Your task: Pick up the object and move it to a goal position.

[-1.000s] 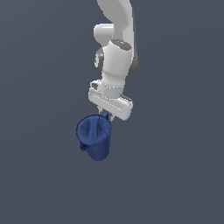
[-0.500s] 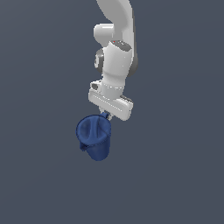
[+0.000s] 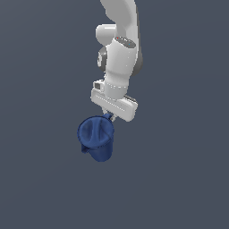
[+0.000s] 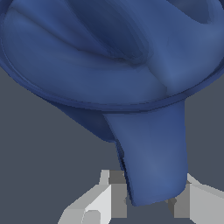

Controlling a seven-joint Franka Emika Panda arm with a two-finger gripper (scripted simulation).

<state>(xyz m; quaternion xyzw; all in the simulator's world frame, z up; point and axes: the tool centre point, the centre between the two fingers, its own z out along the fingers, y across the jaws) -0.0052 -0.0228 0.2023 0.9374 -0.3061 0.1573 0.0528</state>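
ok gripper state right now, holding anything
gripper: shut on the dark blue pitcher, fingers clamped on either side of its handle.

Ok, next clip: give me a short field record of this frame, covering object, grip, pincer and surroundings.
object: dark blue pitcher, tapered, wide rim, narrower base
grip point: the handle, sitting between the two fingers
pincer: shut on the handle
pose: pitcher tilted, hanging to the exterior view's left of the pincer
surroundings: plain grey background, no goal marker visible

The pitcher is dark blue all over, plain; the arm is white with grey joints. The gripper fingers are pale grey; the backdrop is flat slate grey.
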